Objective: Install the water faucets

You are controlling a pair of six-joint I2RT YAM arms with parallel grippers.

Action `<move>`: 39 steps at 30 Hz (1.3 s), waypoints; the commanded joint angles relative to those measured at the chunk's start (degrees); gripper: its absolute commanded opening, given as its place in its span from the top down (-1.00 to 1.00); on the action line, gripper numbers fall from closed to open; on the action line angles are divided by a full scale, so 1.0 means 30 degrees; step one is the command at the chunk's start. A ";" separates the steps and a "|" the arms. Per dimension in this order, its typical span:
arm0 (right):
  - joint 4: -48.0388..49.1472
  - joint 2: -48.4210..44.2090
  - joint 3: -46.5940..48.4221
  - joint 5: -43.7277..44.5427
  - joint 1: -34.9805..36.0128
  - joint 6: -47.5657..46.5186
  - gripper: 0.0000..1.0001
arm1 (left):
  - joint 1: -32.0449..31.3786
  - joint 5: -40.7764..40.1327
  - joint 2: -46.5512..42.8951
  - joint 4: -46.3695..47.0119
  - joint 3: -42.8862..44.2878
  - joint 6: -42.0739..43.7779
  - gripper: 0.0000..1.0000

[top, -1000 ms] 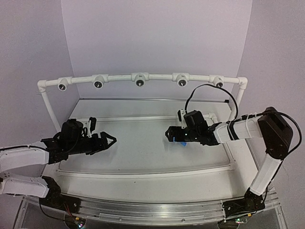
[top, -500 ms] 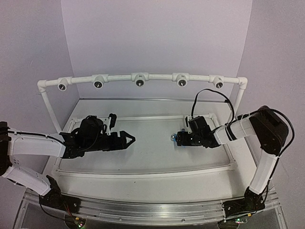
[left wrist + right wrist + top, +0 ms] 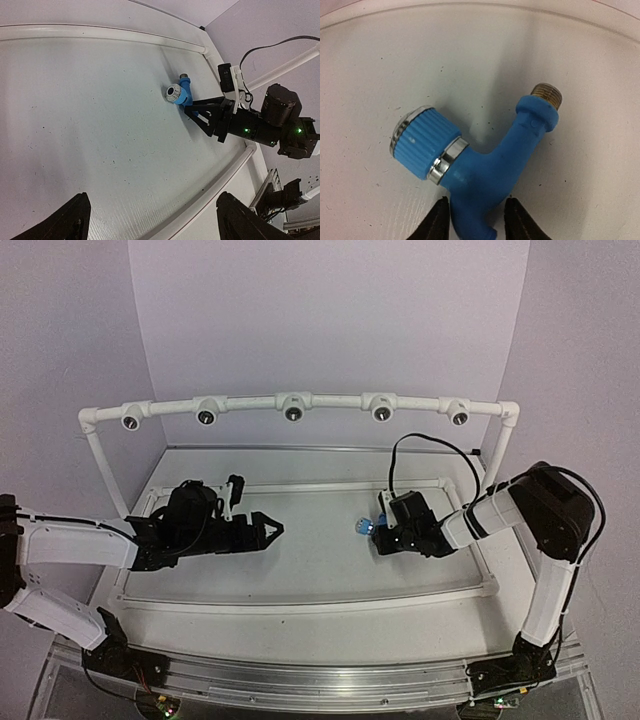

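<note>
Water faucet [image 3: 480, 165], bright-blue plastic with a ribbed knob and brass threaded end, is lying on the white tray [image 3: 300, 575], right of centre and well short of the white pipe rail [image 3: 250, 401] behind. Right gripper [image 3: 477, 222] is reaching in low and flat, jaws pinching the faucet's lower stem, seemingly to leave the thread free. Left gripper [image 3: 272, 530] is hovering well apart, jaws spread wide, pointing toward the faucet.

You have nothing legible here: no lettering, brand, number or sign can be read on the water faucet [image 3: 480, 170] or on any other surface in your three views.
</note>
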 commanded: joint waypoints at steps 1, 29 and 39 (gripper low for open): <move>0.1337 -0.0309 -0.0777 0.0402 0.0536 -0.1095 0.48 | -0.0064 -0.0324 0.0098 0.0749 0.1089 0.0174 -0.79; -0.1211 -1.7234 -0.3764 -2.0191 0.0548 0.5878 1.00 | -0.3047 0.7093 -0.1974 0.5168 0.1911 1.1136 -0.88; -0.1182 -1.5983 -0.1870 -2.4513 0.0552 0.6869 1.00 | -0.3047 0.9963 -0.0533 0.1866 0.5434 1.9135 -0.97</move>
